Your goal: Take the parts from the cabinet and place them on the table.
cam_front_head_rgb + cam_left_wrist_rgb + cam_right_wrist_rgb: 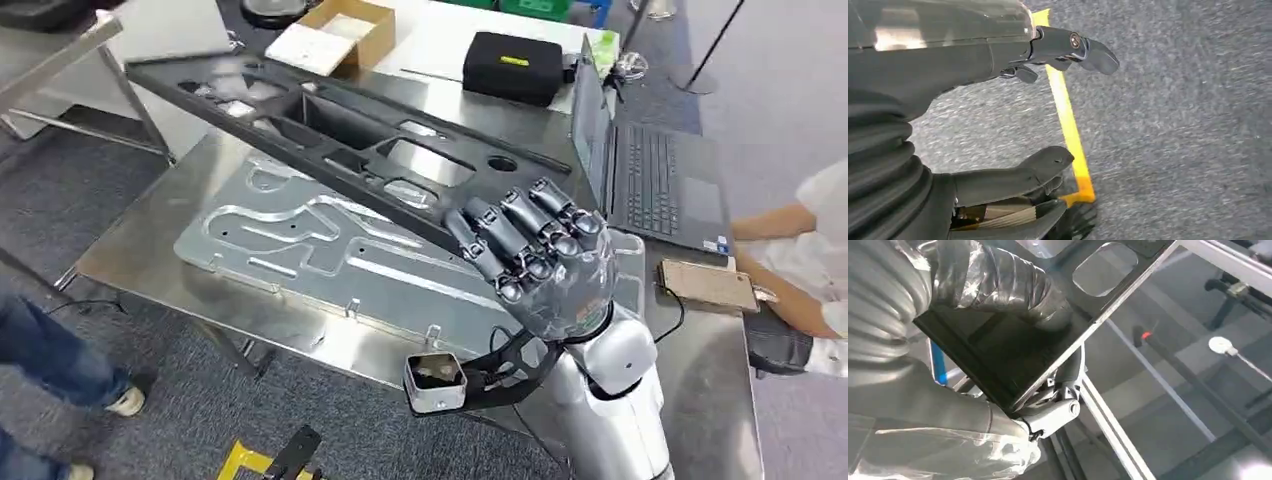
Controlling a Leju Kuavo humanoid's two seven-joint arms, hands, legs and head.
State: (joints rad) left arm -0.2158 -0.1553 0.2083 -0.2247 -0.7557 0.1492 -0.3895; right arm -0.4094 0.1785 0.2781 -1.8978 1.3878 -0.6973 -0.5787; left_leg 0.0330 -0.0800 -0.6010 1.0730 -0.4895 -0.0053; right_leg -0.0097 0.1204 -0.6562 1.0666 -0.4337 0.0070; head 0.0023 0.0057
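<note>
A long black plastic panel (340, 130) with several cut-outs slants above the steel table (150, 230), over a flat silver metal plate (330, 255) lying on it. My right hand (545, 255) grips the panel's near end, fingers curled over its edge. From the right wrist camera the thumb presses on the dark panel (1013, 347) and the fingers wrap beneath. My left hand (1013, 115) hangs over grey carpet, thumb and fingers apart, holding nothing.
An open laptop (650, 170) sits on the table's right, with a black case (515, 65) and a cardboard box (335, 35) at the back. A person's arm (790, 250) rests at the right edge. Someone's legs (50, 360) stand left. Yellow floor tape (1068, 115) crosses the carpet.
</note>
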